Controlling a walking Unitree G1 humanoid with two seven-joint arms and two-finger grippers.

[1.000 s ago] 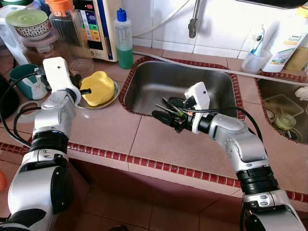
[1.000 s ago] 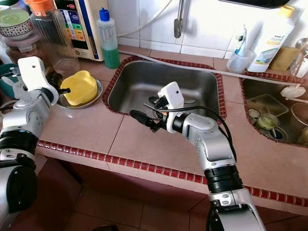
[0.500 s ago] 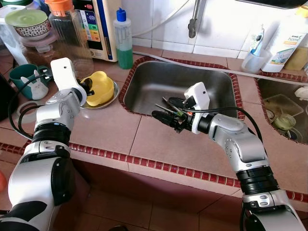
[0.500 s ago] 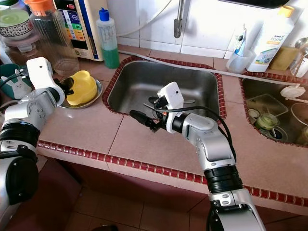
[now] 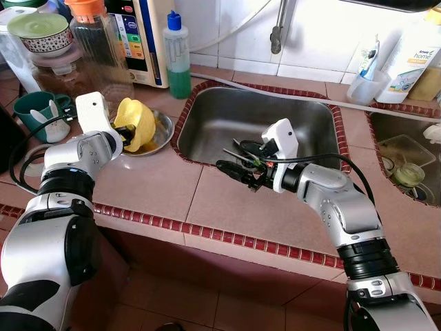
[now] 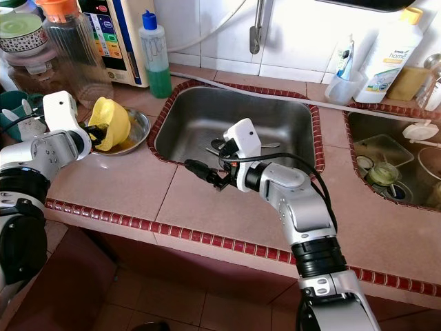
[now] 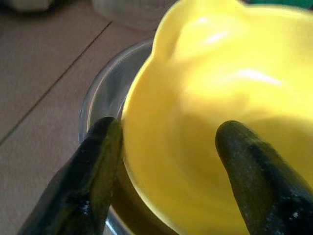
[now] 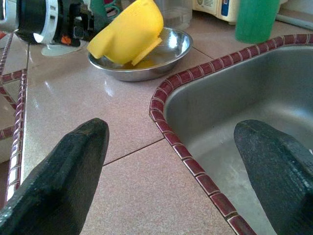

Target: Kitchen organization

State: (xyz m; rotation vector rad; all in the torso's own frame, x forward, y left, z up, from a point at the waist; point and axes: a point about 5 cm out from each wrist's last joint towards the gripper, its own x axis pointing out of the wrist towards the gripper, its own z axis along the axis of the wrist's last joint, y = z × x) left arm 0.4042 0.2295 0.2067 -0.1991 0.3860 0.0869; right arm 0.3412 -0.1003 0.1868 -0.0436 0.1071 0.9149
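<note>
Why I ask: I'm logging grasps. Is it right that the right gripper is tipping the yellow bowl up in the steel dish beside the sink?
Not quite: the left gripper tips the yellow bowl in the steel dish, as the left eye view shows. The right gripper hovers open at the sink edge.

Four cameras, one kitchen counter

Two head cameras look down at the sink (image 5: 258, 124) from above. Both wrist cameras sit low and close, and both see the yellow bowl (image 8: 128, 30).

Bare counter (image 5: 148, 186) ahead; jars (image 5: 96, 41) crowd behind.
</note>
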